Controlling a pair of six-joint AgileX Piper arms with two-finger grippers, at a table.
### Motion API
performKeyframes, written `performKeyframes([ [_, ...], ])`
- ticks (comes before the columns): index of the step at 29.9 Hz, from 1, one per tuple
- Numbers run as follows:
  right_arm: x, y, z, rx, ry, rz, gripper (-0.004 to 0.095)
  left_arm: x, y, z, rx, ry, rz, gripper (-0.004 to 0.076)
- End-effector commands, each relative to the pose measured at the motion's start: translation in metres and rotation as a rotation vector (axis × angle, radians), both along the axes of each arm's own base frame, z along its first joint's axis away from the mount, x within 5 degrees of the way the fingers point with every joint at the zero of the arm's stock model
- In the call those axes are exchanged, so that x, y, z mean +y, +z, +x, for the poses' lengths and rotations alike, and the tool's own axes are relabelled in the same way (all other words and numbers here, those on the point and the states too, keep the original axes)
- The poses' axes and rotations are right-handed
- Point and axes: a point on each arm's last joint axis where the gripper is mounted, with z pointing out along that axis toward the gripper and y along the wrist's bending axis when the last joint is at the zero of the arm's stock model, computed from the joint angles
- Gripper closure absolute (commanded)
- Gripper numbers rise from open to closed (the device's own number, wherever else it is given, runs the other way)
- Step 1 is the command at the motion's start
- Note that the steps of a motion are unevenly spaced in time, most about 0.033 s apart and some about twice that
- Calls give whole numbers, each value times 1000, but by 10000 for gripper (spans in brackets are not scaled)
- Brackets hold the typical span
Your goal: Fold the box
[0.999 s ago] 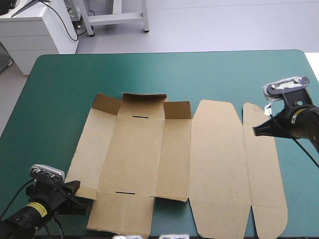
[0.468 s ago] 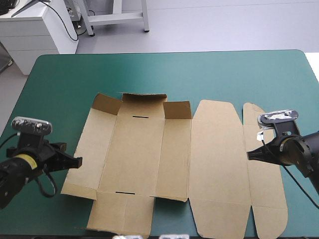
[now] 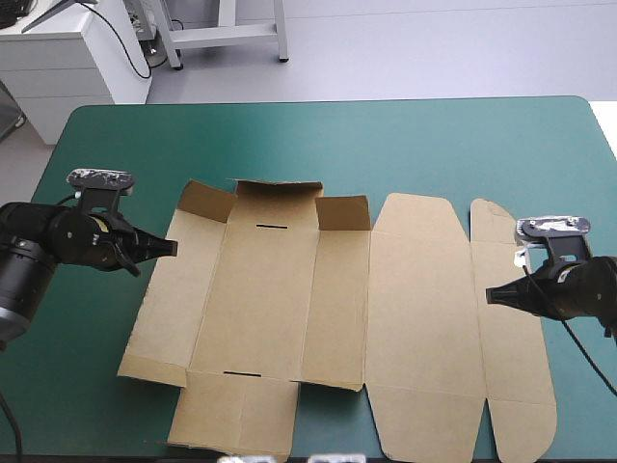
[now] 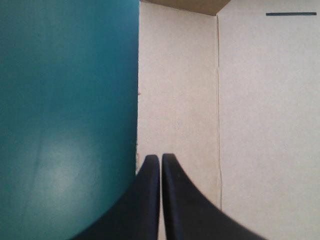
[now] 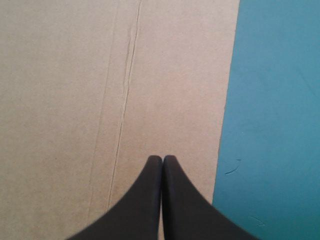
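Left claw (image 3: 172,248) and right claw (image 3: 490,295) are both clenched empty, tips over opposite side edges of the flat box (image 3: 415,309).

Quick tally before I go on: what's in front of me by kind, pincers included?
Brown box, one flat cut sheet: 1
Black pincers: 2 (left pincer, right pincer, both shut)
Teal-green table: 1
Total: 4

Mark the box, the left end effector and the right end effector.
box (image 3: 260,299): high view, middle of its wide panel.
left end effector (image 3: 174,248): high view, tips of its shut fingers.
right end effector (image 3: 490,295): high view, tips of its shut fingers.
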Motion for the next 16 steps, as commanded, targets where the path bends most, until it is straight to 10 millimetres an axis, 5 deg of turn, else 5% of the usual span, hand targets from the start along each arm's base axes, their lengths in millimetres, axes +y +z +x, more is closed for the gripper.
performKeyframes([
  [1, -9, 8, 4, -59, 24, 50, 929, 18, 12, 9, -62, 25, -160, 731],
  [6, -17, 6, 4, -23, 12, 67, 929, 42, 15, 13, -102, 57, -328, 731],
  [16, -12, 7, 5, -43, 44, 113, 929, 47, 11, 10, -65, 37, -274, 718],
])
